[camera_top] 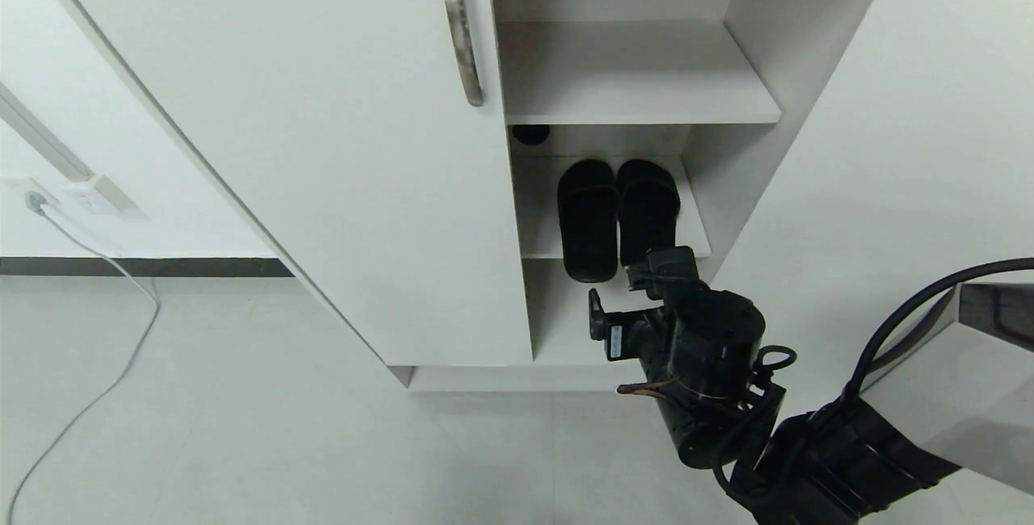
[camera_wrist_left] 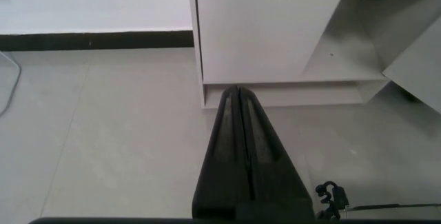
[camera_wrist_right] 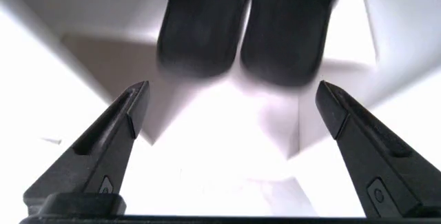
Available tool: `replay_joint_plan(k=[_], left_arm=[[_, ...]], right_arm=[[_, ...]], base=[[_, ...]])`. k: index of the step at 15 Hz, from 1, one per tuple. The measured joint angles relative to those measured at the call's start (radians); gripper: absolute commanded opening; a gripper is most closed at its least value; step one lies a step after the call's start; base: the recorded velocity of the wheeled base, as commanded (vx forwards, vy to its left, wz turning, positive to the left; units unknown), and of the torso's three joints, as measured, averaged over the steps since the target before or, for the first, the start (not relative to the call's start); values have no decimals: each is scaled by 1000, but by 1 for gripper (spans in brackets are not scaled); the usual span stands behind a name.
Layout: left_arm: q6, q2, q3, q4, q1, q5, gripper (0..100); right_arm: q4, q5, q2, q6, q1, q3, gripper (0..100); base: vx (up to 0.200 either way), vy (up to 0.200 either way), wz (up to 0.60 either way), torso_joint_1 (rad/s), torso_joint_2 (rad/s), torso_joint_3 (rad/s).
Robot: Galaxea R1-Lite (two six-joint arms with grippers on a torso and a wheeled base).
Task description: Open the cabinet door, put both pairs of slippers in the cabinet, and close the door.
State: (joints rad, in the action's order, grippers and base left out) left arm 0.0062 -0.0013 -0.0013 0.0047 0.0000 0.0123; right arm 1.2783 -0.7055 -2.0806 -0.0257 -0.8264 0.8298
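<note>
Black right gripper [camera_wrist_right: 232, 86] gapes wide and empty, near the slippers [camera_wrist_right: 200, 24].

The lower cabinet shelf [camera_top: 533, 222] is carrying a pair of black slippers [camera_top: 606, 214] lying side by side toward its right, the left one's heel overhanging the near edge.

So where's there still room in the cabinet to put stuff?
The top shelf is all bare. Beside the black slippers, toward the door, only a narrow strip is free; that shelf is crowded. The bottom space is bare, but the right gripper hangs in front.
</note>
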Motion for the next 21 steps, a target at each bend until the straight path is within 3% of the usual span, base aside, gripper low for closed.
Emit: replay_joint_plan(k=[14, 21], left_arm=[[1, 0, 0, 0, 0, 1, 0], [1, 0, 0, 0, 0, 1, 0]], right_arm=[[7, -1, -14, 0, -4, -6, 100], [7, -1, -16, 0, -8, -15, 100]], base=[[0, 0, 0, 0, 0, 0], [0, 0, 0, 5, 3, 183]])
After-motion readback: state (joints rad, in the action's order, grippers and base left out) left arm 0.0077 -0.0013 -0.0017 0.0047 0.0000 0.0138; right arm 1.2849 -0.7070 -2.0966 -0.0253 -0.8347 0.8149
